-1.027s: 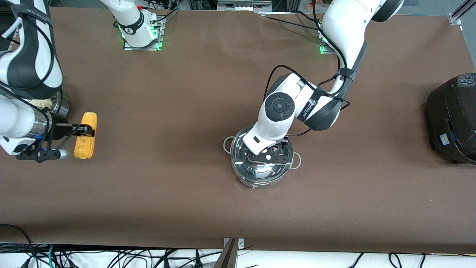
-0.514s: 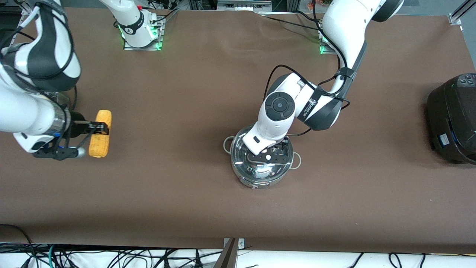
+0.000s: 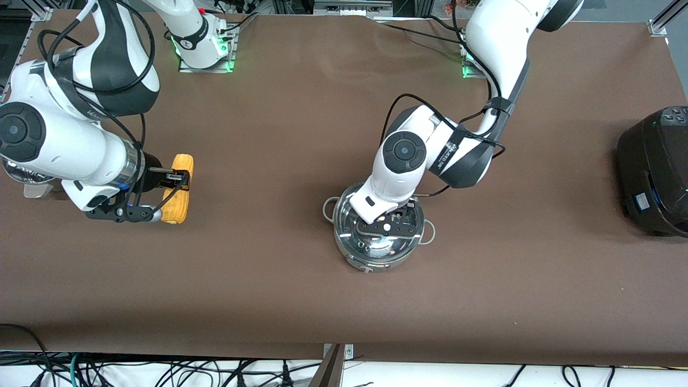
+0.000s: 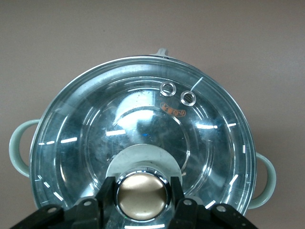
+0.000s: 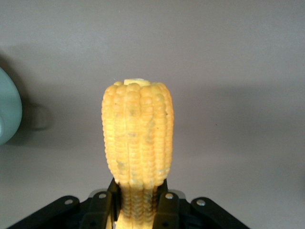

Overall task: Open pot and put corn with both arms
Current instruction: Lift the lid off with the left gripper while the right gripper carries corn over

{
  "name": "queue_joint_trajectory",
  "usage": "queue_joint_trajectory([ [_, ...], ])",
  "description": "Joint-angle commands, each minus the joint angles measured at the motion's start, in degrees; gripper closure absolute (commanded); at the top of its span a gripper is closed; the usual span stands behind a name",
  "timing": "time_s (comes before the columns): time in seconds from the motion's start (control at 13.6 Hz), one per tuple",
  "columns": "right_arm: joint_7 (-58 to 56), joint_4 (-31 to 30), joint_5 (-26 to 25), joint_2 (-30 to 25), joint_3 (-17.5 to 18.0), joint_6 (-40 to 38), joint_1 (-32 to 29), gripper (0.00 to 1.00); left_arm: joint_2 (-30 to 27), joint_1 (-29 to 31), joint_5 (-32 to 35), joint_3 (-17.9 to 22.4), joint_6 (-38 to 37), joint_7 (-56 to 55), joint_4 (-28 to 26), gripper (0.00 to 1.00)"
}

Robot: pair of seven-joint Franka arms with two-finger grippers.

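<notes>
Over the brown table [image 3: 301, 107]: left gripper [image 4: 143, 195] clamped on the pot [image 3: 376, 236] lid's knob [image 4: 142, 195], right gripper [image 3: 180, 180] clutching the corn [image 3: 179, 188] aloft.

Our left arm [image 3: 430, 156] reaches from its base, elbow bent, wrist turned down, its tool [image 4: 143, 195] clamped on the lid knob [image 4: 143, 196], one finger on each side. Our right arm [image 3: 70, 145] curls over its end of the counter [image 3: 301, 107], its tool [image 3: 174, 180] pointing down, fingers pinched on the corn [image 5: 138, 143], carried in the air.
</notes>
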Motion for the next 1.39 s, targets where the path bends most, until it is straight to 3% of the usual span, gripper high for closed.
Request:
queue_joint_trajectory([
  [0.0, 0.7, 1.5, 0.2, 0.4, 0.0, -1.1, 0.1, 1.00, 1.1, -0.6, 1.4, 0.7, 0.1, 0.9, 0.9, 0.52],
  [0.15, 0.7, 1.5, 0.2, 0.5, 0.0, -1.0, 0.1, 1.00, 1.2, -0.8, 1.5, 0.7, 0.1, 1.0, 0.7, 0.73],
  [0.22, 0.8, 1.5, 0.3, 0.5, 0.0, -0.7, 0.7, 1.00, 1.2, -0.9, 1.5, 0.7, 0.1, 1.6, 0.7, 0.91],
  [0.29, 1.1, 1.5, 0.3, 0.6, 0.0, -0.5, 1.6, 1.00, 1.1, -0.8, 1.6, 0.7, 0.0, 2.9, 0.7, 1.00],
  [0.51, 8.6, 1.5, 1.5, 1.1, 0.3, 1.1, 3.5, 1.00, 0.2, -0.8, 1.5, 0.9, -1.5, 3.1, 1.0, 1.00],
  [0.88, 9.2, 1.6, 3.9, 1.5, 1.1, 3.4, 3.7, 1.00, -5.1, 0.1, -1.6, 1.1, -9.8, 3.1, 1.8, 1.00],
  [1.1, 9.4, 1.6, 3.9, 1.6, 1.3, 4.1, 4.3, 1.00, -8.5, 2.5, -3.2, 1.4, -13.5, 3.2, 1.8, 1.00],
  [1.32, 15.8, 2.6, 4.0, 3.2, 1.7, 8.3, 9.3, 1.00, -12.1, 7.3, -5.5, 1.4, -14.3, 9.1, -0.9, 1.00],
])
